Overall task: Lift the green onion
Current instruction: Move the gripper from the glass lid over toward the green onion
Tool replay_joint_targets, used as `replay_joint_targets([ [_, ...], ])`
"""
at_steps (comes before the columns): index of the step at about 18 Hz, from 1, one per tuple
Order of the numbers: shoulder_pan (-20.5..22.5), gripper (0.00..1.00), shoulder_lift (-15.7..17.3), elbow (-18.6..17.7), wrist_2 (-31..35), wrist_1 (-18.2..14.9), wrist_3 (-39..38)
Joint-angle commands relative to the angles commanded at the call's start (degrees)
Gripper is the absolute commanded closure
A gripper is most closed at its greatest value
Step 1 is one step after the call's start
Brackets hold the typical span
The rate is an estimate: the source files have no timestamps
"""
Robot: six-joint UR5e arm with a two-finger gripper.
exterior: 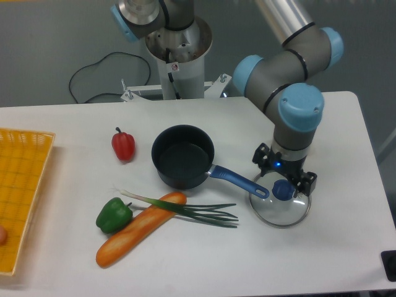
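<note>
The onion (185,208) is lying flat on the white table (346,247), at about 6 o'clock from the pot (183,156), its long axis running from 10 o'clock to 4 o'clock. Its pale root end is pointing toward 10 o'clock, near the green pepper (114,215), while its dark leaves are fanning out toward 3 to 4 o'clock, ending short of the glass lid (279,206). The stalk is crossing over the upper end of the baguette (140,228), touching it there.

The gripper (284,176) is hanging well apart from the onion, at 3 o'clock from it, over the lid's upper edge and just above the lid's blue knob (282,189). Its fingers are spread wide open; nothing is seen between them.

The pot's blue handle (238,180) is pointing toward 4 o'clock, its tip reaching the lid's rim. A red pepper (123,144) is standing at 9 o'clock from the pot. A yellow basket (21,197) is sitting at the table's left edge.
</note>
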Motion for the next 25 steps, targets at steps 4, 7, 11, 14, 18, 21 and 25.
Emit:
replay_joint_targets([
  [4,-1.2,0.00,0.0,0.2,-0.2,0.2,-5.2],
  [7,-2.5,0.00,0.1,0.3,-0.3,0.2,-11.8],
  [11,-5.6,0.00,0.0,0.2,0.1,0.3,-17.0],
  [14,-7.7,0.00,0.6,-0.3,0.9,0.4,-19.6],
  [18,-10.6,0.00,0.9,-0.1,1.7,0.5,-19.4],
  [21,-13.4,0.00,0.9,0.6,1.6,0.9,-19.3],
  [25,-17.0,0.00,0.3,0.7,1.5,4.0,-19.3],
])
